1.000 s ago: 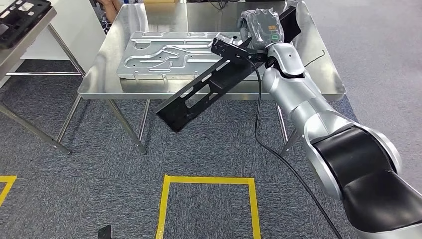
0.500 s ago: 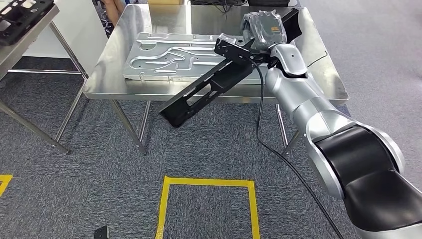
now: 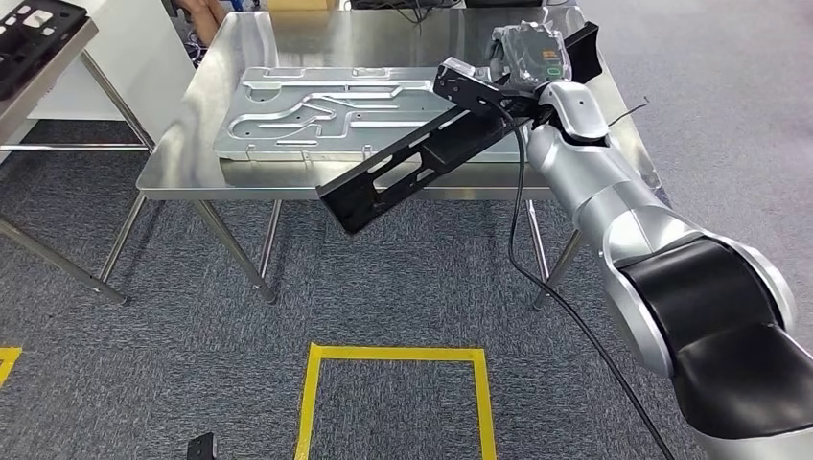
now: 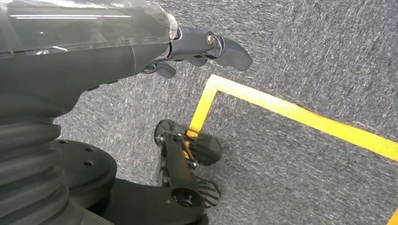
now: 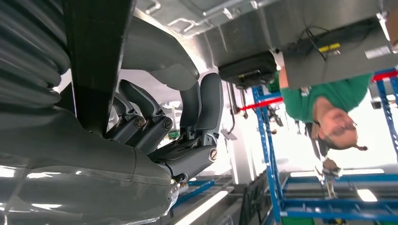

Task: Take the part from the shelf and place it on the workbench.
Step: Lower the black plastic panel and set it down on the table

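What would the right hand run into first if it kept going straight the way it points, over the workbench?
Probably nothing on the workbench: the right hand, gripping the black part, points past the far edge toward a person by blue racks. Depth is unclear, so take this as a guess.

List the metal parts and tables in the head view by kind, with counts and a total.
Black bracket parts: 1, held by the right hand
Silver stamped plates: 1
Steel tables: 2
Total: 4

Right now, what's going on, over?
Right hand holds black part over workbench edge. Left hand empty. Silver plate occupies the benchtop.
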